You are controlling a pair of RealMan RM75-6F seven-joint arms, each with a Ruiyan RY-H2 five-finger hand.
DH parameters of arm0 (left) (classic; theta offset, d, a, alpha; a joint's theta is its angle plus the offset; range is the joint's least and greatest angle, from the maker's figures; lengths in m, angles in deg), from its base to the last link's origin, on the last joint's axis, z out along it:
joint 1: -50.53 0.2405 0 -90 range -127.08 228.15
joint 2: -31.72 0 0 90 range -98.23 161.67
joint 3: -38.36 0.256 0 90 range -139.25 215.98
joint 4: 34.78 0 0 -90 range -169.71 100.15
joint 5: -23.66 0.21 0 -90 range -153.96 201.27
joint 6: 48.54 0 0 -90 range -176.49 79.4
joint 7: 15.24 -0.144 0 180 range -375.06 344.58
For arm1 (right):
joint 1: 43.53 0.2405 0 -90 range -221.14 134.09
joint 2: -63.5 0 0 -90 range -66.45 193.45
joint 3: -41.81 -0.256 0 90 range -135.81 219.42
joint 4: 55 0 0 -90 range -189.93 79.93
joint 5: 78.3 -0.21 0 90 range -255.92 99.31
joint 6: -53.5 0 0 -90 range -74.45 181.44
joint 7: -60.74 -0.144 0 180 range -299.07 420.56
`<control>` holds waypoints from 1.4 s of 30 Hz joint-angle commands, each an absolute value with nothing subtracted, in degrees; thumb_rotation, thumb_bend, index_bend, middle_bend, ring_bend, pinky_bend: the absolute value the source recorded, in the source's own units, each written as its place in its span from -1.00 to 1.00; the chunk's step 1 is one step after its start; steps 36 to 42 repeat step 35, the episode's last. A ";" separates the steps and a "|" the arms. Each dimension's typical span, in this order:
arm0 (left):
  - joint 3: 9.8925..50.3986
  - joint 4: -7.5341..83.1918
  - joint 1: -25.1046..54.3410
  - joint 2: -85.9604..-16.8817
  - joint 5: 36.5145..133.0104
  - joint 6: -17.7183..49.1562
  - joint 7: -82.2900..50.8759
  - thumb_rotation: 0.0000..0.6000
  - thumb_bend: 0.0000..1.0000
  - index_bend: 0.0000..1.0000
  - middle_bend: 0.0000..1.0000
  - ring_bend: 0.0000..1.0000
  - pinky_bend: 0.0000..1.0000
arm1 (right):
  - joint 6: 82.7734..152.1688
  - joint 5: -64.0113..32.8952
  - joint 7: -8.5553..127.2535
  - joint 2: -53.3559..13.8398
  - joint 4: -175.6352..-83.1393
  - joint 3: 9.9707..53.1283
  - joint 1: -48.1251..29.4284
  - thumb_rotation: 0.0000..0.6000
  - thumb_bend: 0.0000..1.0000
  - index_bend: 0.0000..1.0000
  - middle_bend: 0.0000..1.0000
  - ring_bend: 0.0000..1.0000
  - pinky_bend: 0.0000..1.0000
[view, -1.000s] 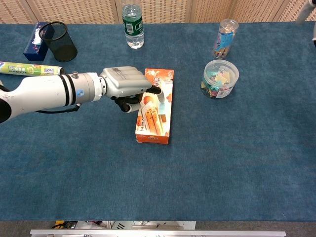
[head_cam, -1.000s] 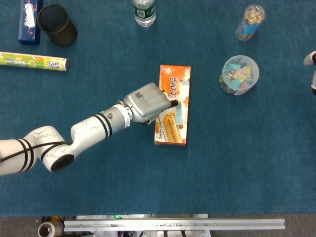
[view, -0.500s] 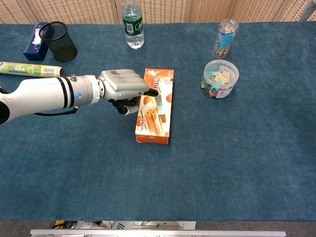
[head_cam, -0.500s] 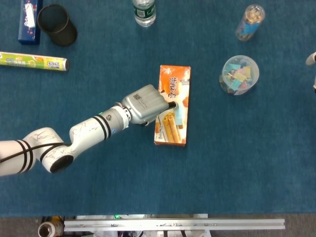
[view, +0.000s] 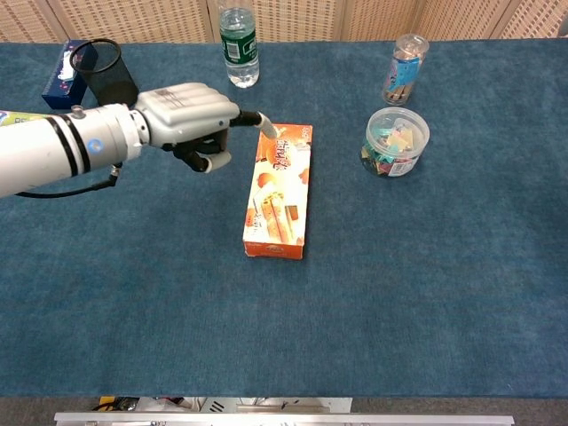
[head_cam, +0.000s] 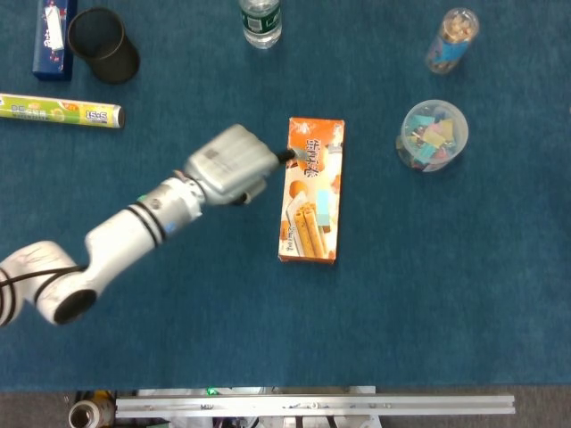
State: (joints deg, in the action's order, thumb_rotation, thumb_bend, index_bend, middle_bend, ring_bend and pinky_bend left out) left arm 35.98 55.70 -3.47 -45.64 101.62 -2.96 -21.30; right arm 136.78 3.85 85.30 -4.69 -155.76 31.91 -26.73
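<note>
My left hand (view: 188, 120) hovers mostly curled, holding nothing — one finger out toward the far left corner of the orange box (view: 280, 191) lying mid-desk. Its print is too small to read.

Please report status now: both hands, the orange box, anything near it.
Left hand holds nothing, fingers curled, one fingertip at flat orange snack box. Right hand not in view. Box flat on blue cloth, nothing against it.

Head looks straight down; chest slants forward; same table (view: 426, 293)
</note>
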 commanded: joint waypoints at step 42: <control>40.00 57.83 40.27 -33.22 98.73 41.99 -12.62 1.00 -0.18 -0.71 -0.29 -0.34 -0.10 | 137.39 7.45 67.78 -1.03 -149.52 37.63 -33.64 1.00 -0.39 -0.30 -0.05 -0.09 0.25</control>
